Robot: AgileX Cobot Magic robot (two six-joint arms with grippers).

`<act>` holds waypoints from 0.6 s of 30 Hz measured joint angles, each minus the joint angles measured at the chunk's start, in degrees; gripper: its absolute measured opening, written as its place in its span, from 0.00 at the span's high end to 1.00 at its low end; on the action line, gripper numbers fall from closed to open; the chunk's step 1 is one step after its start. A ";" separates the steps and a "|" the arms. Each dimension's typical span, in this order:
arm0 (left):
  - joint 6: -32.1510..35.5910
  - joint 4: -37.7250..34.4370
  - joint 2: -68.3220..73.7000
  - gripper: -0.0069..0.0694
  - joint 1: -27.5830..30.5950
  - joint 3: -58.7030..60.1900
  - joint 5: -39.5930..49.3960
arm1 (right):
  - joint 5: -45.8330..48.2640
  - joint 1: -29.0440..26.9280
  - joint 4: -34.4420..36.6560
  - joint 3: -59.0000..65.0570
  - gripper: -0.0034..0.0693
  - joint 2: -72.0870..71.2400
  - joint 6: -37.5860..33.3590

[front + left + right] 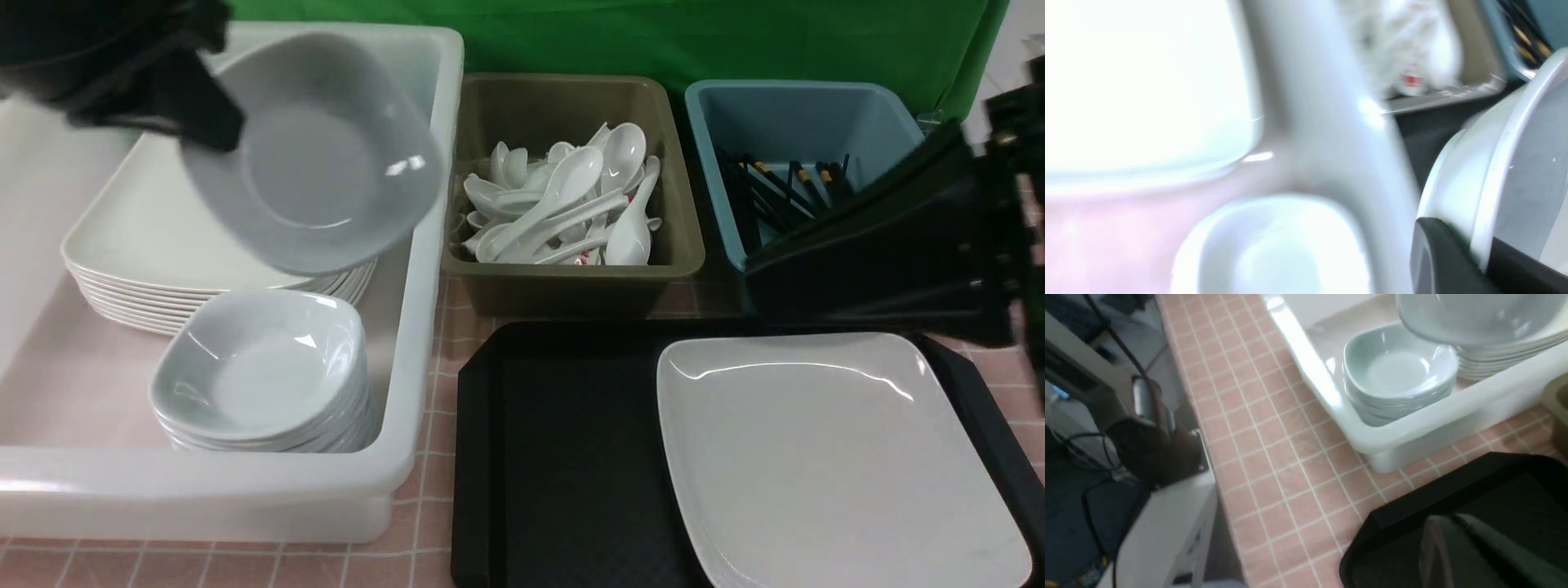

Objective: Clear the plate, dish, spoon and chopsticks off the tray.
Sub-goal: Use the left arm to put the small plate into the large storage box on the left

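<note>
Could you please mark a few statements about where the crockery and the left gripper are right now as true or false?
1. The left gripper holds the dish tilted above the white tub. True.
2. The tray carries nothing. False: the plate lies on it.
3. The olive tub holds white spoons. True.
4. The blue tub holds small dishes. False: it holds black chopsticks.
</note>
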 joint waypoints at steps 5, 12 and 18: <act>0.33 -4.32 -3.67 0.90 9.33 16.05 -7.24 | -4.68 8.07 -5.90 -0.25 0.91 5.80 3.87; 0.42 -4.50 -3.61 0.85 9.98 26.18 -11.81 | -7.46 10.25 -6.36 -0.25 0.91 9.39 5.35; 0.46 -0.48 -3.61 0.50 10.06 24.68 -10.39 | -7.02 10.29 -7.76 -0.25 0.91 9.53 5.52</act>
